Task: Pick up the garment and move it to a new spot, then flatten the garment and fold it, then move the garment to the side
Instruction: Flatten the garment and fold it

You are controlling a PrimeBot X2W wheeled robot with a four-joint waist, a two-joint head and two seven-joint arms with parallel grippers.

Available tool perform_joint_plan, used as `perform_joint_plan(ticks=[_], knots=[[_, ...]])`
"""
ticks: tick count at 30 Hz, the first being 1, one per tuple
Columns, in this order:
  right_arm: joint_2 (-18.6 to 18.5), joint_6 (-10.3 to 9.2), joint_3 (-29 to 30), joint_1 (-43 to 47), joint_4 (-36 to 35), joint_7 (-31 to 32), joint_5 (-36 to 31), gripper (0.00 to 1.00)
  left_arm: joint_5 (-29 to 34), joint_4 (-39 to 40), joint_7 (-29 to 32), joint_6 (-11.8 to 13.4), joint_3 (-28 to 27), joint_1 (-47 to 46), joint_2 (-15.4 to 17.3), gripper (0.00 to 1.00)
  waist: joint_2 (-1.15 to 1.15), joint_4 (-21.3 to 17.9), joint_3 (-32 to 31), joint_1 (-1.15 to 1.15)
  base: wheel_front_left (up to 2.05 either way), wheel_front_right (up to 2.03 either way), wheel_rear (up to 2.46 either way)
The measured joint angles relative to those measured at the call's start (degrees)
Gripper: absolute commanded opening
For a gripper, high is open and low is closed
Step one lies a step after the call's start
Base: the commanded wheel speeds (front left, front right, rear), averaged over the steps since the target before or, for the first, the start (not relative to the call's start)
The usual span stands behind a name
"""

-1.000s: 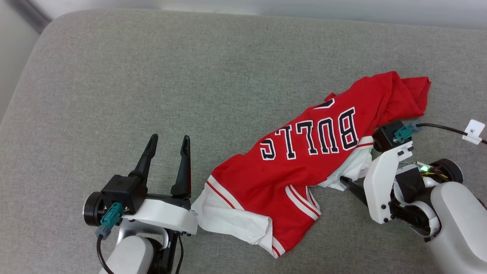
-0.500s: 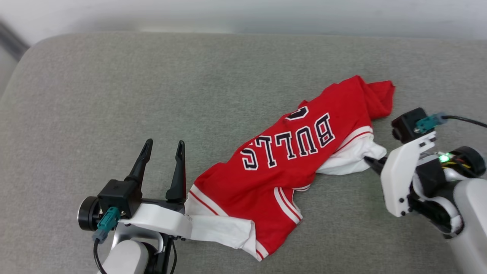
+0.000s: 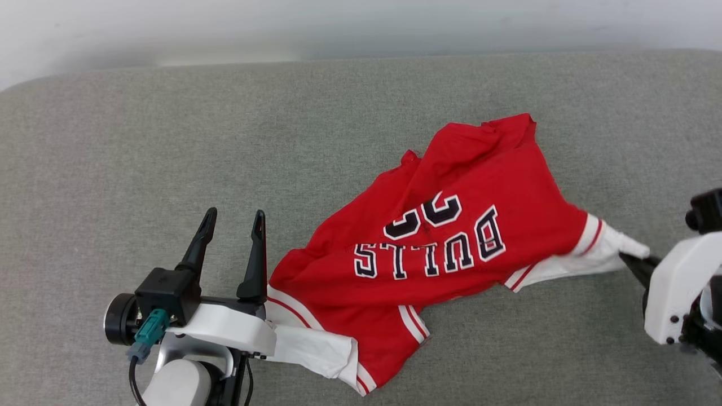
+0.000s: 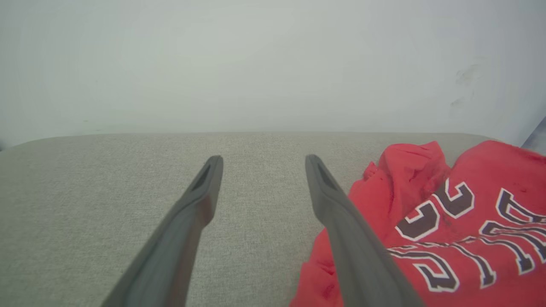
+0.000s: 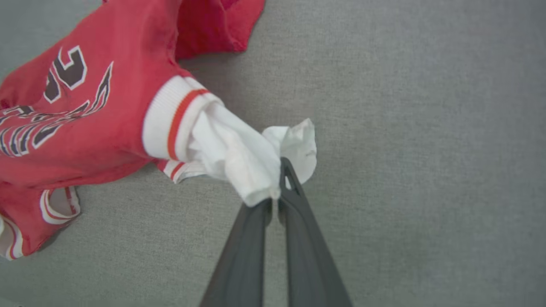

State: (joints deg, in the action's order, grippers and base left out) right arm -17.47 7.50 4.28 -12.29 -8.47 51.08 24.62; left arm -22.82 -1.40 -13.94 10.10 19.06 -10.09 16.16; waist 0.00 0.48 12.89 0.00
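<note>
Cloth detail comes from the right wrist view: the right gripper (image 5: pixel 279 187) has its fingers pressed together on the bunched end of a white sleeve (image 5: pixel 239 157), which stretches away from the red shirt (image 3: pixel 451 242). The head view adds the whole shirt, lying crumpled with its black lettering and number facing up, and the left gripper (image 3: pixel 235 214) just beside the shirt's opposite end. Under the shirt spreads a grey fabric cushion (image 3: pixel 225 141); beyond the shirt stands a pale wall (image 4: pixel 256 64). The left gripper's fingers stand wide apart, holding nothing.
</note>
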Motion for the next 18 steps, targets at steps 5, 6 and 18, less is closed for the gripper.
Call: perform_joint_plan(ticks=[5,6,18], knots=[[2.78,0.00,4.38,1.59,5.43,-1.08,-1.46,0.00,0.23,0.65,1.07,0.02,0.48,-0.72,0.54,1.00,0.00,-0.21,1.60,0.00,0.00,0.00,0.00],[3.19,0.00,4.72,1.40,6.77,-1.91,-1.55,0.00,0.40,0.75,1.18,0.01,0.56,-0.93,0.64,1.00,0.00,-0.19,1.95,0.00,0.00,0.00,0.00],[4.61,0.00,3.45,-2.79,16.38,-22.02,-2.67,1.00,0.31,0.55,1.75,-0.03,0.98,-1.59,1.21,1.00,0.00,1.24,3.00,0.00,0.00,0.00,0.00]])
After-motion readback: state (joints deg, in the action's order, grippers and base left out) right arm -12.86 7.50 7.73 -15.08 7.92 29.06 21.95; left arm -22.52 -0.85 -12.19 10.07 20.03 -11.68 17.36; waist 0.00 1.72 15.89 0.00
